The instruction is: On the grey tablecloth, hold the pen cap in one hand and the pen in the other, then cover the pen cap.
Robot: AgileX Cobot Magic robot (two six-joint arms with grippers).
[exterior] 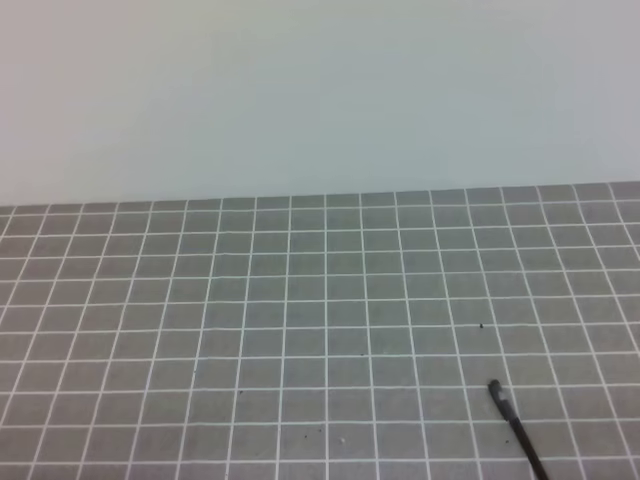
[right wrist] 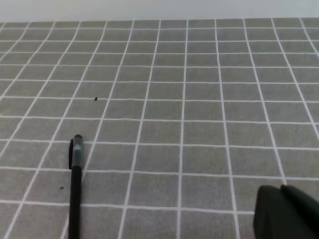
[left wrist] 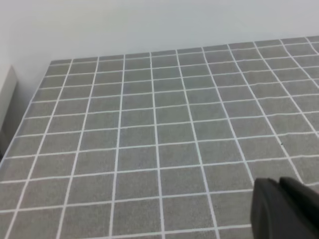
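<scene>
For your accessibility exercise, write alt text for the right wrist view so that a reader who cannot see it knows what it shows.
A thin black pen lies on the grey tablecloth at lower left, running off the bottom edge, its thicker dark end pointing away from the camera. The dark tip of the right end effector, shut and holding nothing, shows at lower right.

I think I am in a test room or a lab, not a home. In front of me a flat surface is covered by the grey tablecloth [exterior: 300, 330] with thin white lines that make neat little squares, like a chart for lining things up. Behind it stands a plain pale wall [exterior: 320, 90] with no pictures on it. The only thing lying on the cloth is a thin black pen [right wrist: 76, 184]. It all looks tidy and set up for trying things out
</scene>
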